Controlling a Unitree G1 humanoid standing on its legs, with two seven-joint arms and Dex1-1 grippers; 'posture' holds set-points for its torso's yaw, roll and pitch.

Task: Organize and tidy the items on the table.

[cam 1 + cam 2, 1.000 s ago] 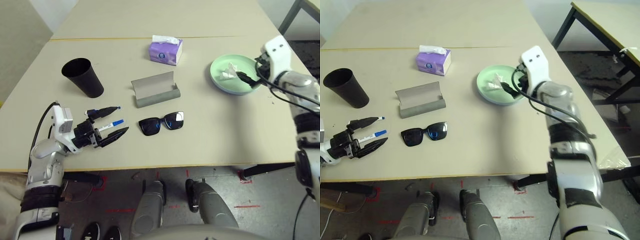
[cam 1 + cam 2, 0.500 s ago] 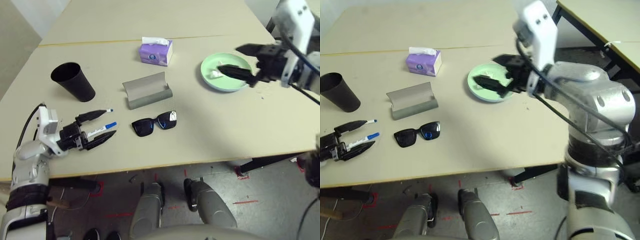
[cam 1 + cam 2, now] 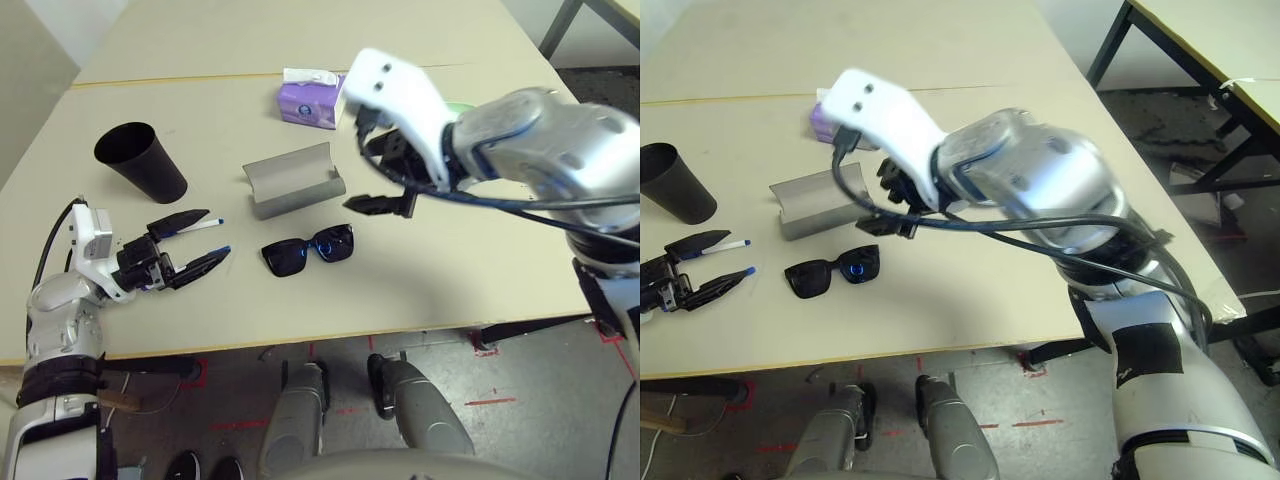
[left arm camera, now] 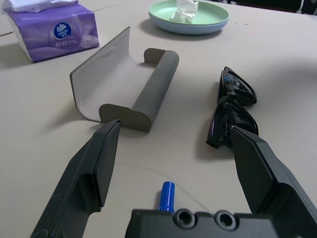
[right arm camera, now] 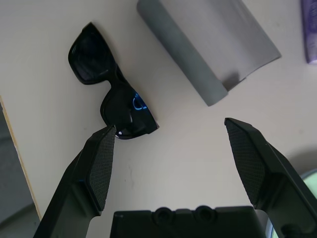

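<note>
Black sunglasses (image 3: 308,250) lie folded in front of the open grey glasses case (image 3: 293,180). My right gripper (image 3: 372,176) hovers open just right of both; its wrist view looks down on the sunglasses (image 5: 111,89) and the case (image 5: 208,49). At the near left, my left gripper (image 3: 205,240) stands open low over two white blue-capped markers (image 3: 214,223), and one blue cap (image 4: 167,193) shows between its fingers. The black cup (image 3: 140,160) stands upright at the far left. A crumpled white tissue (image 4: 185,7) lies in the green plate (image 4: 190,20) at the far right.
A purple tissue box (image 3: 308,100) sits behind the case near the yellowish seam (image 3: 180,78) of the table (image 3: 480,270). My right forearm (image 3: 540,140) spans the right side above the plate. The table's near edge runs just below my left gripper.
My right arm has swung left from the green plate to above the sunglasses and case, still open, with the tissue left in the plate. The head view has shifted. The left gripper stays.
</note>
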